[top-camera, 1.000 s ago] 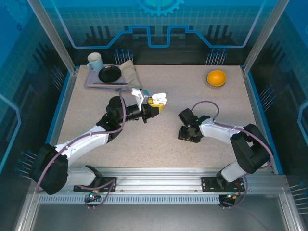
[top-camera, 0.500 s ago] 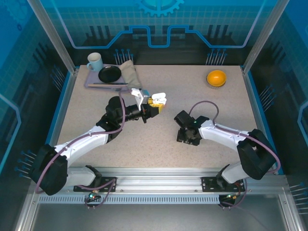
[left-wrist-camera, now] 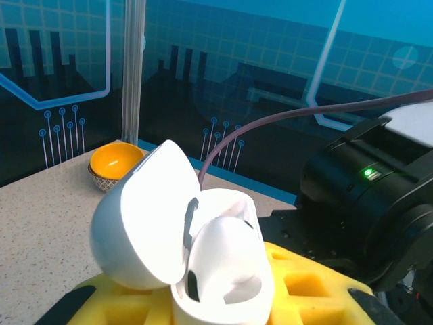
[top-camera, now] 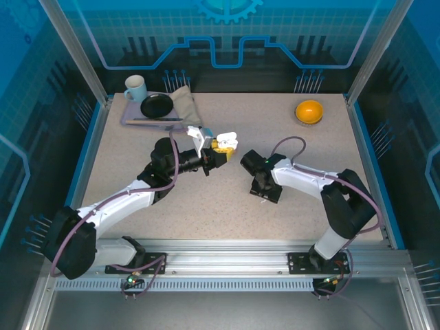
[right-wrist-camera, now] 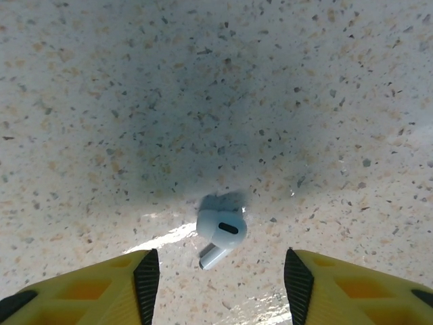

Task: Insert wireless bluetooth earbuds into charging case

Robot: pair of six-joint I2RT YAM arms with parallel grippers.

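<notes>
The left fingers (left-wrist-camera: 308, 288), blocky yellow plastic with square recesses, are clamped tight on a glossy white charging case (left-wrist-camera: 226, 271). Its smooth egg-shaped lid (left-wrist-camera: 139, 223) is swung open toward the left of the wrist view, and the rounded body below shows a hollow pocket. In the top view this case (top-camera: 227, 141) sits just left of centre, raised off the counter (top-camera: 309, 148), a pale stone-like surface flecked with dark and tan specks. The right fingers (right-wrist-camera: 88, 291) stand apart and hold nothing; their yellow tips with black inner pads occupy the lower corners of the right wrist view. Between them, slightly above the tips, a single white earbud (right-wrist-camera: 220, 233) lies on the counter touching neither pad. It is shiny, with a rounded head bearing a dark oval slot and a short stem pointing to the lower left. A small orange bowl (top-camera: 309, 111), round and smooth, sits at the upper right of the top view, and a pale mug (top-camera: 135, 87) and a round black plate (top-camera: 157, 105) rest at the upper left.
</notes>
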